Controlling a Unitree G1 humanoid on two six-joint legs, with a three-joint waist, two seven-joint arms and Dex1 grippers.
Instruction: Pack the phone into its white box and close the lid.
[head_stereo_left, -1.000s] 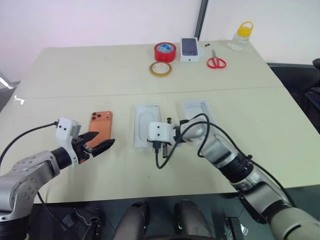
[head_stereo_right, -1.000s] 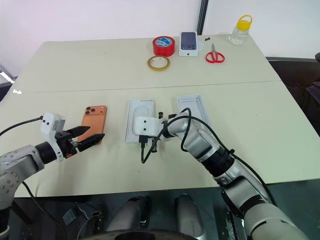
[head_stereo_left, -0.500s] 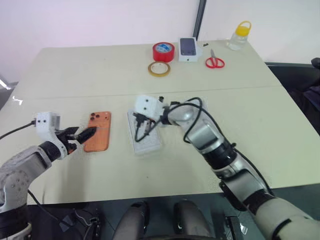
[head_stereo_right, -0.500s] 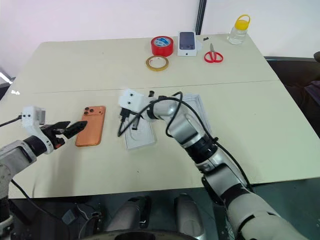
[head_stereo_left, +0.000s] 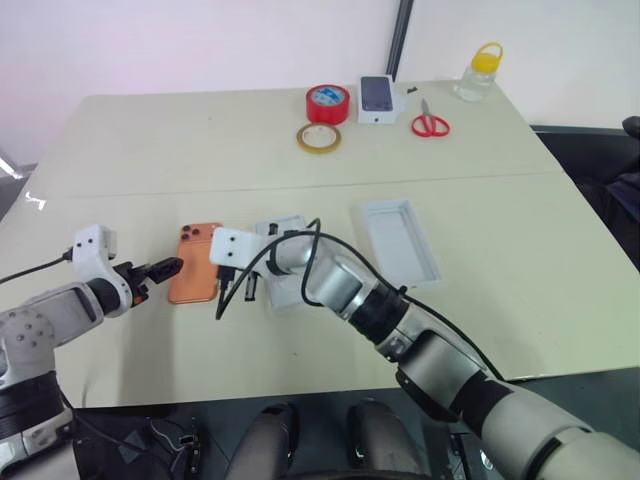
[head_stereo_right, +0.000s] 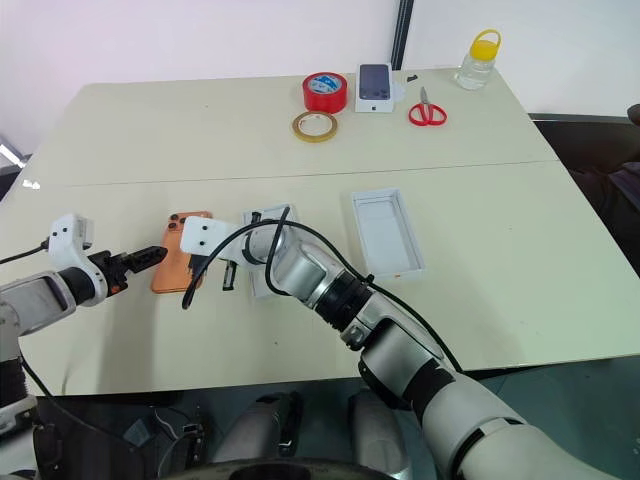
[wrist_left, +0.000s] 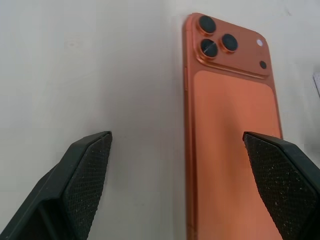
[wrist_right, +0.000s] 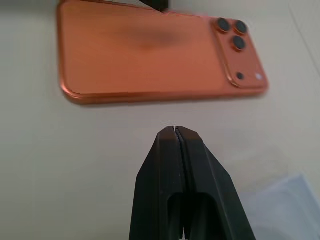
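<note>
The phone (head_stereo_left: 195, 276) lay flat, back up, on the worktop (head_stereo_left: 200, 150). It looked stiff, thin and slick, best taken by its long edges. The left claw (wrist_left: 185, 190) stood apart astride 1 edge; the right claw (wrist_right: 176, 145) was pinched together beside it.

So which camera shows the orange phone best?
The right wrist view: the whole phone lies back up on the table, its three lenses clear. The left wrist view cuts off its lower end between open pincer fingers. In the head views it is small, its right edge behind the right arm.
</note>
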